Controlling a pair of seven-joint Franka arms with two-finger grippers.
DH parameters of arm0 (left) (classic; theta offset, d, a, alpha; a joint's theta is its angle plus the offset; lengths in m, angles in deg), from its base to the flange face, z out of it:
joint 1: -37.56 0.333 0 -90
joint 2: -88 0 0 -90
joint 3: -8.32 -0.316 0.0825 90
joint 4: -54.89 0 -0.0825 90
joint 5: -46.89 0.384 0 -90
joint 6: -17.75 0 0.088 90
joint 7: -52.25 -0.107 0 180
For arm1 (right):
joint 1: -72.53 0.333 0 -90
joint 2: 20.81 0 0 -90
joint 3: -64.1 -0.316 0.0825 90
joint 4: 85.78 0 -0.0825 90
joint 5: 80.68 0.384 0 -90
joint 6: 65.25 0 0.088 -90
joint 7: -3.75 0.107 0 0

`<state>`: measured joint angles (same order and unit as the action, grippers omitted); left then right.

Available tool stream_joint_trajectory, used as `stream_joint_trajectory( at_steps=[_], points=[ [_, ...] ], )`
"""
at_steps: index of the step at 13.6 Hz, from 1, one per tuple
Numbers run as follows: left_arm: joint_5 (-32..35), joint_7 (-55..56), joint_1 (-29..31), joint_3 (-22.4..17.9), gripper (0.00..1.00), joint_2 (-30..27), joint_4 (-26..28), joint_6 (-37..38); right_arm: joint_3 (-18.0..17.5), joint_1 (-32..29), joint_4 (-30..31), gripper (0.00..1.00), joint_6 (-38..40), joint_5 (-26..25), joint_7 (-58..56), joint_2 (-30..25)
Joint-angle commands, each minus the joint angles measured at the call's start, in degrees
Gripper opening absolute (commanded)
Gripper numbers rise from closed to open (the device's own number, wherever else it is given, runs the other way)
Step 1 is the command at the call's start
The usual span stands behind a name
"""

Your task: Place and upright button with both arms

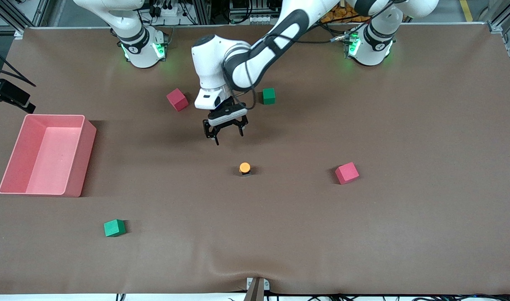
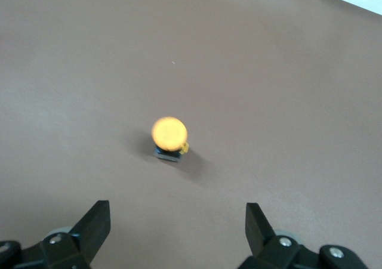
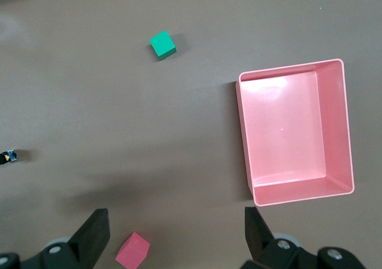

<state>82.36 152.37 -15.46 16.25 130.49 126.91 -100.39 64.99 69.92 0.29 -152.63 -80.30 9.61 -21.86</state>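
Observation:
The button [image 1: 245,168] stands upright on the brown table, its round orange cap up on a short dark body. In the left wrist view it [image 2: 169,136] shows ahead of the fingers, apart from them. My left gripper [image 1: 227,134] is open and empty, and hangs over bare table between the button and the cubes near the bases. In its own view [image 2: 177,214] nothing lies between the fingers. My right gripper [image 3: 176,221] shows at the left edge of the front view; it is open and empty, high over the table. The button [image 3: 8,157] shows small at the right wrist view's edge.
A pink bin [image 1: 85,154] stands toward the right arm's end, also in the right wrist view [image 3: 298,189]. Red cubes [image 1: 177,99] [image 1: 347,173] and green cubes [image 1: 269,96] [image 1: 114,228] lie scattered. A red cube [image 3: 132,250] and a green cube [image 3: 162,45] show below the right gripper.

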Motion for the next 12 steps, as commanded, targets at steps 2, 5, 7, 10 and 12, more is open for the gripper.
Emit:
stream_joint_trajectory(
  at_steps=[2, 5, 7, 10, 12],
  points=[
    [-12.1, -15.4, 6.1, 0.8, 1.00, -11.1, 2.0, 7.5, -0.3, -0.4, -1.3, 1.00, 0.8, -0.5, -0.5, 0.6],
    [-15.8, -26.2, 10.4, 0.8, 1.00, -16.7, 2.0, 15.8, -0.2, -0.5, -1.3, 1.00, 0.9, -0.5, -0.5, 0.6],
    [-17.0, -32.7, 13.5, 0.8, 1.00, -20.5, 1.9, 19.7, -0.3, -0.5, -1.3, 1.00, 0.9, -0.5, -0.5, 0.6],
    [-26.8, -38.9, 20.6, 0.8, 1.00, -26.9, 1.9, 22.2, -0.2, -0.6, -1.4, 1.00, 1.3, -0.4, -0.6, 0.6],
    [-29.9, -45.0, 25.6, 0.8, 1.00, -30.0, 1.7, 25.7, -0.2, -0.4, -1.4, 1.00, 1.3, -0.4, -0.5, 0.6]
  ],
)
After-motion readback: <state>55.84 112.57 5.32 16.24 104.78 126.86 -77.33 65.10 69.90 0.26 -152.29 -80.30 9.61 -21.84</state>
